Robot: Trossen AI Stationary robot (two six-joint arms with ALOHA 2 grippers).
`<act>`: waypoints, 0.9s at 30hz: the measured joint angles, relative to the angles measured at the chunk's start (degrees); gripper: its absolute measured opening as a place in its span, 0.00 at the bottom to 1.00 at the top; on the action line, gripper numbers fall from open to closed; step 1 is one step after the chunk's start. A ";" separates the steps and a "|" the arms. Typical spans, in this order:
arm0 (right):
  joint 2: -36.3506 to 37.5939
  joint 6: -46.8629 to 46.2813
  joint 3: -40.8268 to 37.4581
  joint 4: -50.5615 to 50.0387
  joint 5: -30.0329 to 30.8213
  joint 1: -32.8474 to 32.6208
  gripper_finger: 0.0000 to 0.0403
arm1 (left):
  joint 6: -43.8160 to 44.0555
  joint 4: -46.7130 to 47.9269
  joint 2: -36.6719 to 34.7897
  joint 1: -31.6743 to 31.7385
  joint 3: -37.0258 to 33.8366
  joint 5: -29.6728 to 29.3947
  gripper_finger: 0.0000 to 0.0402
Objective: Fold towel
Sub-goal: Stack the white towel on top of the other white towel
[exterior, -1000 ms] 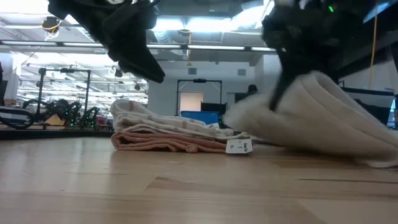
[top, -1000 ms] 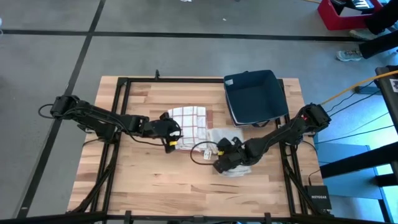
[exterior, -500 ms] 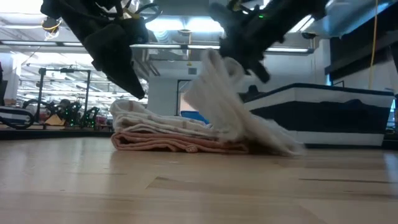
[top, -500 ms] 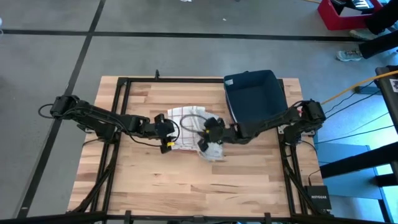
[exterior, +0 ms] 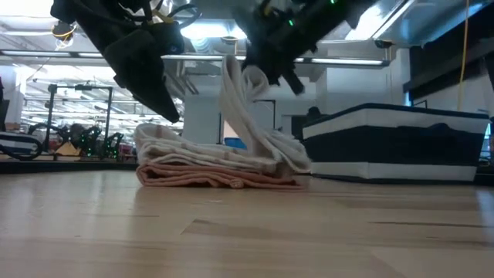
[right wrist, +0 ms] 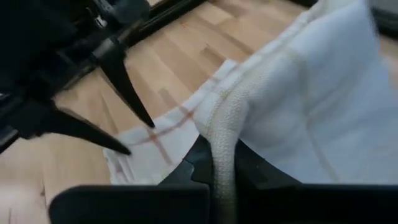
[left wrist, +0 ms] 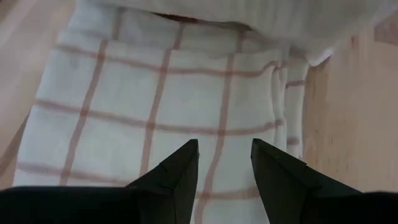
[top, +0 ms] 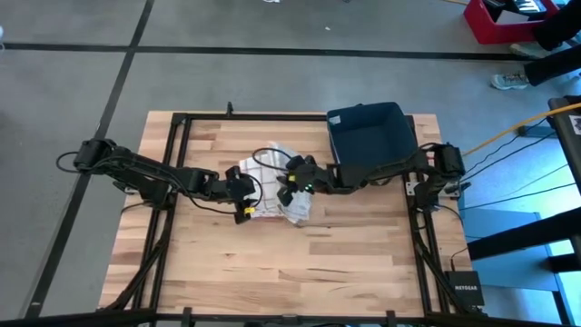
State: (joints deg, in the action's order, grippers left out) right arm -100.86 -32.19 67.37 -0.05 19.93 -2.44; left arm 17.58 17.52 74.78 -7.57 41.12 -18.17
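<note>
A white towel with thin red checks (top: 261, 171) lies partly folded mid-table, its lower layers flat on the wood (exterior: 208, 174). My left gripper (top: 247, 198) is open and hovers just over the towel's left end (left wrist: 155, 99), with its fingers (left wrist: 183, 171) pointing down. My right gripper (top: 292, 182) is shut on a raised fold of the towel (exterior: 239, 85) above the pile's right part. In the right wrist view my left gripper (right wrist: 118, 87) shows beyond the towel. My right gripper (right wrist: 217, 168) pinches a thin bit of the towel's edge (right wrist: 225, 118) between its two fingers. It comes slanting down from the table's right. The held part stands lifted above the pile, and the cloth hangs slack from it down onto the folded layers (exterior: 282, 158).
A dark blue bin (top: 372, 141) stands at the far right of the table, close behind my right arm, and also shows in the low view (exterior: 401, 143). Bare wood (top: 272, 263) lies along the near side. A black frame (top: 182, 118) rims the table.
My right gripper has swept from the near right of the table toward the left and far side, rising as it went. It carried the towel's loose end along, so that end is lifted off the wood and drawn over the folded pile. The pile itself has stayed put.
</note>
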 joint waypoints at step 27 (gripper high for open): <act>-16.13 0.77 8.02 22.90 -16.68 2.84 0.41 | 5.85 10.51 -11.68 -1.62 2.05 -0.59 0.35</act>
State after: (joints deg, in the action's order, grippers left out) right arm -116.99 -31.41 75.39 22.85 3.25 0.40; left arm 23.44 28.03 63.10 -9.19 43.18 -18.76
